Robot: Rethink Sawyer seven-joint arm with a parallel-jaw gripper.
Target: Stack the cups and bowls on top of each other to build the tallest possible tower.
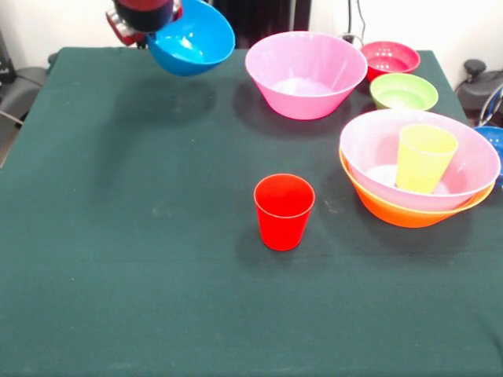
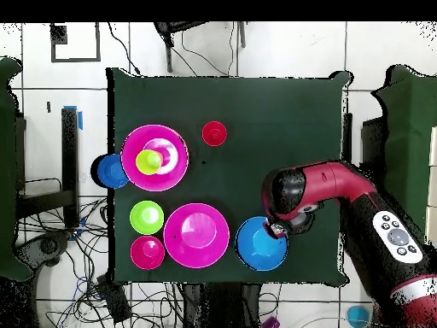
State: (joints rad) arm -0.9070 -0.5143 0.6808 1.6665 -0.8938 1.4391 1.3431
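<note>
My gripper [image 1: 151,30] hangs above the table's far left corner, shut on the rim of a light blue bowl [image 1: 192,41] that tilts in the air and casts a shadow below. From overhead the gripper [image 2: 276,228] sits at the edge of that bowl [image 2: 259,244]. A red cup [image 1: 284,210] stands upright alone mid-table. At the right stands the tower: an orange bowl [image 1: 401,214] carries a big pink bowl [image 1: 468,169], and a yellow cup [image 1: 424,157] stands upright inside.
A second big pink bowl [image 1: 305,75] stands at the back. Right of it are a small magenta-red bowl [image 1: 389,59] and a green bowl [image 1: 403,92]. A dark blue bowl [image 1: 493,140] peeks in at the right edge, beside the tower.
</note>
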